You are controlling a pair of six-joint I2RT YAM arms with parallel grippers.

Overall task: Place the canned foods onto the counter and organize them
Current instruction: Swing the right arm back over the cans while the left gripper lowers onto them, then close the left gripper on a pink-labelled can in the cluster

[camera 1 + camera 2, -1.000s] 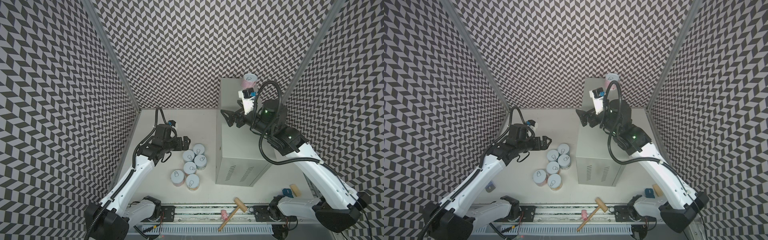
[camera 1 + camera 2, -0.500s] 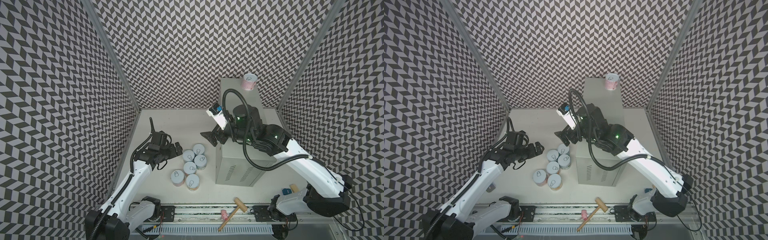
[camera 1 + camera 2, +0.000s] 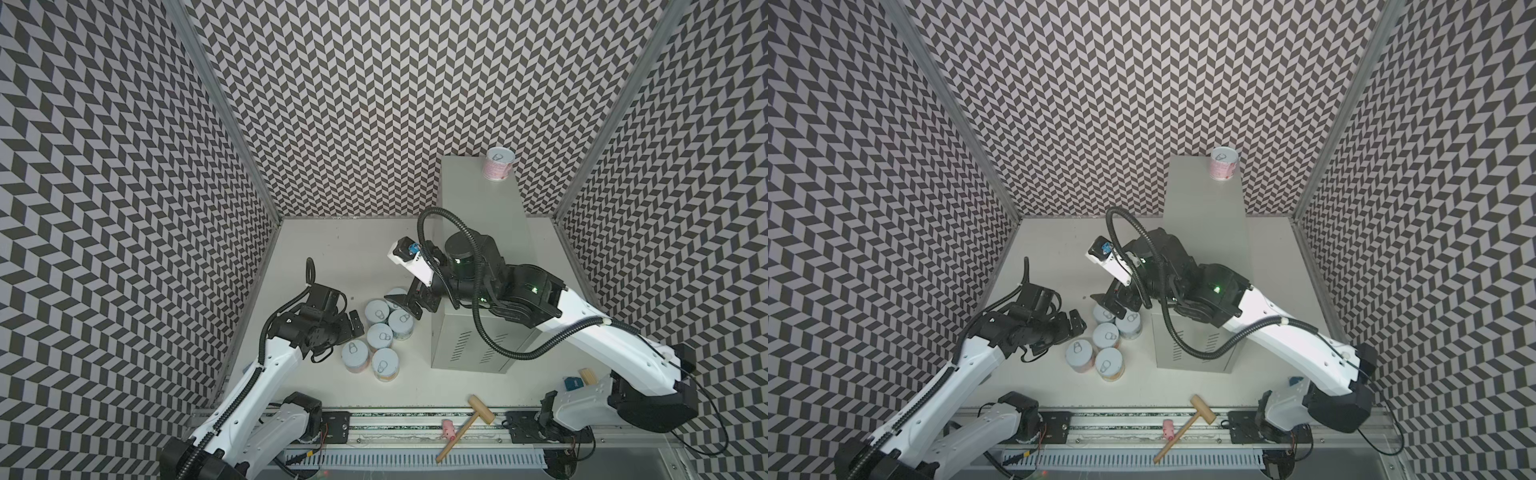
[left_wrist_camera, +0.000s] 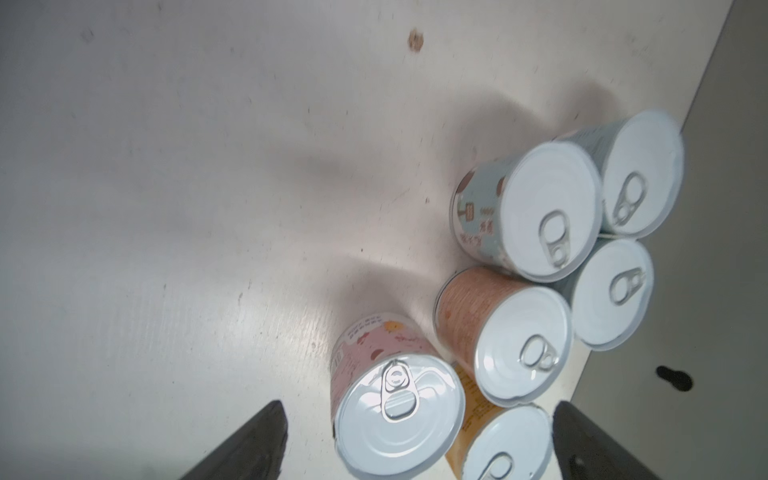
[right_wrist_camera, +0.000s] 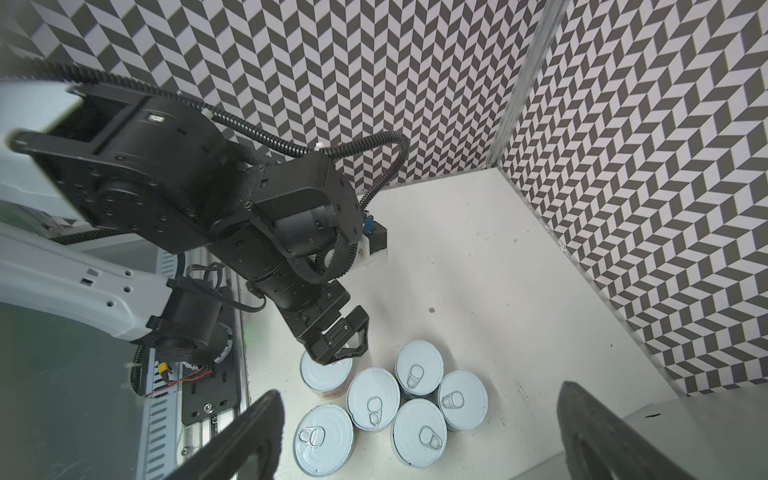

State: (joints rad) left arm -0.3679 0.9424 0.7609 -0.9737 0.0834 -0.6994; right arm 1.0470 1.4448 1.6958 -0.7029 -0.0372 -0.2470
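One light-grey counter (image 3: 478,199) (image 3: 1200,199), the largest thing here, stands on the white tabletop (image 3: 332,249) against the back wall, with vent slits on its near side. Its flat top carries a single pink can (image 3: 498,165) (image 3: 1224,164), upright at the far right corner.

Both arms reach toward the tabletop to the left of the counter. The right gripper (image 3: 404,304) (image 3: 1111,303) crosses in front of the counter's left edge and hangs over the far end of the can group, fingers spread wide with nothing between them. In the right wrist view its two dark fingers (image 5: 249,440) frame the whole group from above. The left gripper (image 3: 356,323) (image 3: 1077,325) sits at the left edge of the group, jaws likewise wide apart and clamped on nothing. In the left wrist view a pink-labelled can (image 4: 395,419) shows between its fingers (image 4: 253,444), though whether they touch it cannot be told.

The six cans (image 3: 379,334) (image 3: 1105,334) (image 5: 373,399) stand upright on the tabletop, packed together, pull-tab lids up. Their labels are light blue, orange, yellow and pink. The farthest is partly hidden under the right gripper in both top views.

On the front rail lie a wooden mallet (image 3: 469,419) (image 3: 1187,417) and, just beside its handle, a small pink figure (image 3: 449,428) (image 3: 1169,428).
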